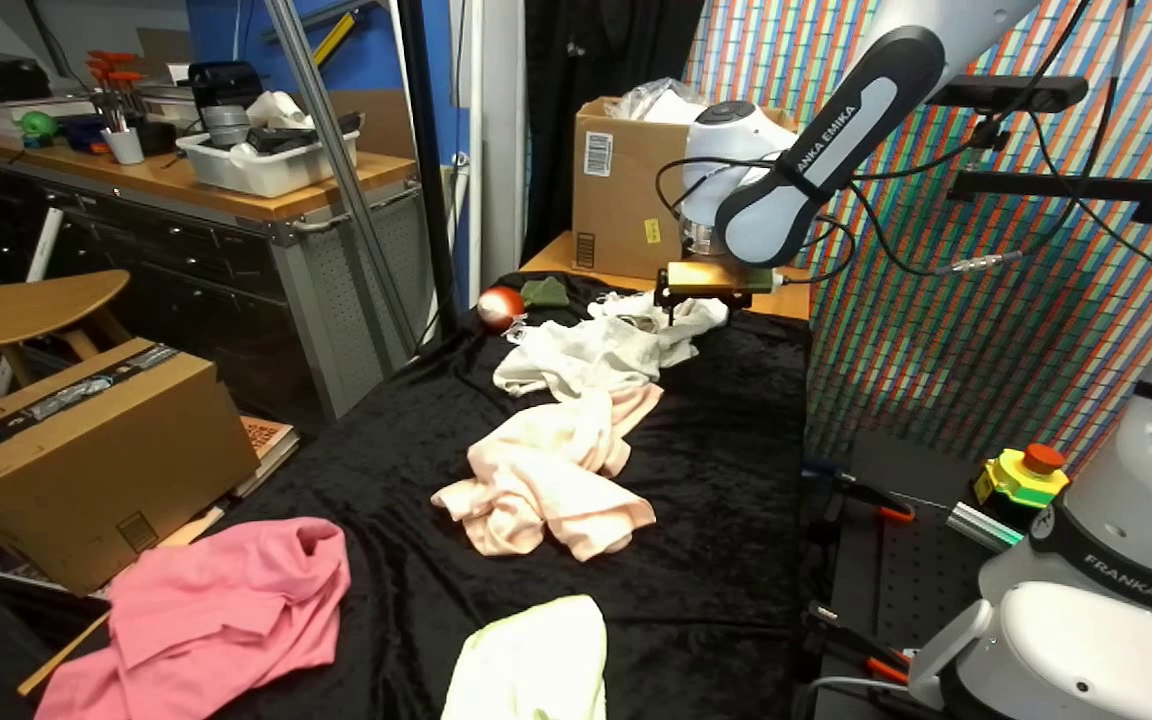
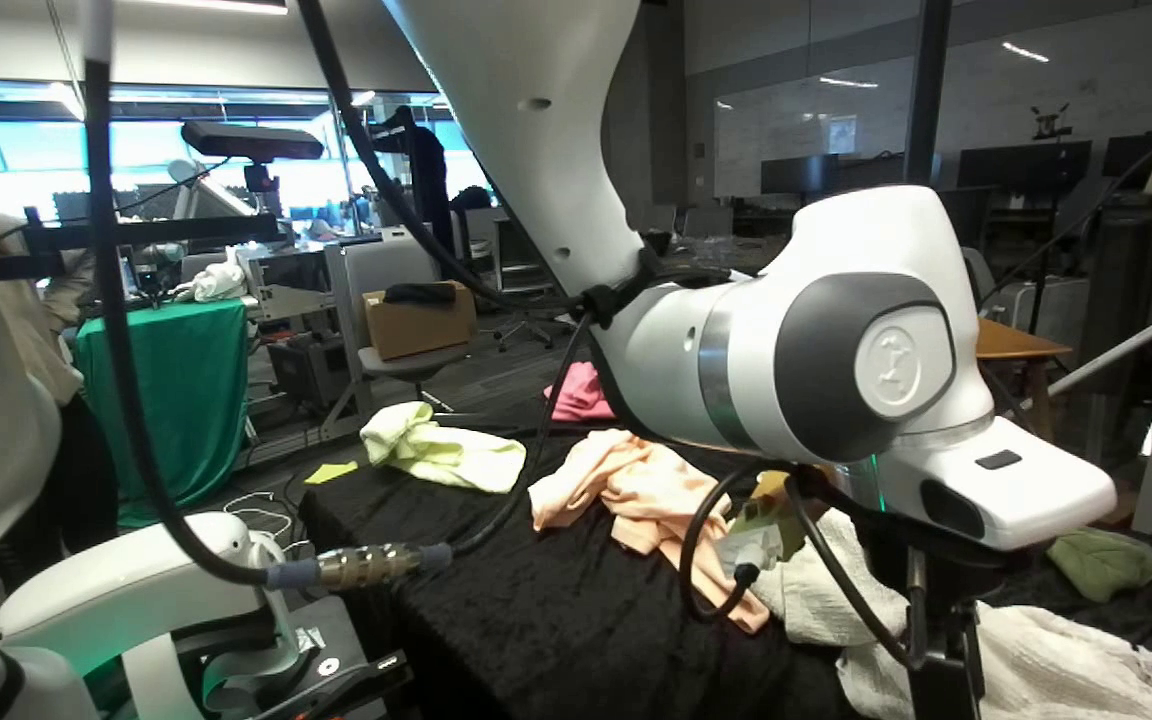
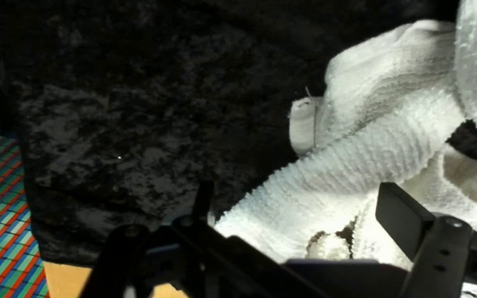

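The black two-fingered gripper [image 3: 296, 190] stands spread and released, bottom of the wrist view, over the crumpled white ribbed cloth [image 3: 362, 163] at right; whether they touch is hard to judge.

rough ribbed white cloth [image 3: 354, 169], velvety black table cover [image 1: 726, 480], matt black tool [image 3: 297, 202], smooth white arm [image 2: 656, 360]

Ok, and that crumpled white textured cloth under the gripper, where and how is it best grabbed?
Probably by the ribbed fold of the crumpled white textured cloth, from above: the cloth lies bunched on the black velvety cover, and in the wrist view that fold runs diagonally between the open jaws of the gripper. Closing across it looks surer than along it.
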`<control>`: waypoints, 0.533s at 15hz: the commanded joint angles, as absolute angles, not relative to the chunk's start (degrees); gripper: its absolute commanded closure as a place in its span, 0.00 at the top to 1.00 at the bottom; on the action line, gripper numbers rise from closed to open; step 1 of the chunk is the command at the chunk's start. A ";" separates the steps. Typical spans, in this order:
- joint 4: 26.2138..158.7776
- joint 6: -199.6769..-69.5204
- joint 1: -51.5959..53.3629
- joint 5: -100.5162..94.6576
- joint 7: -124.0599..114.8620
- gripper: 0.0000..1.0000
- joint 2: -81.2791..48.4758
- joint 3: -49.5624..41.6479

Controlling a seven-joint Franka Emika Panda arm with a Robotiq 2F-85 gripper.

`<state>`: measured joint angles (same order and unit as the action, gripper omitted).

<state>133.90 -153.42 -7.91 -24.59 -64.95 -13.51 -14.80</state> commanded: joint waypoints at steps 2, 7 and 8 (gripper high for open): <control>132.59 -157.30 -7.33 -23.01 -64.32 1.00 -15.57 -17.93; 130.82 -163.10 -6.28 -22.80 -65.41 1.00 -18.80 -20.85; 130.32 -163.84 -5.95 -22.49 -65.47 1.00 -19.69 -21.40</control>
<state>132.57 -160.53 -7.65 -24.10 -65.08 -16.58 -19.28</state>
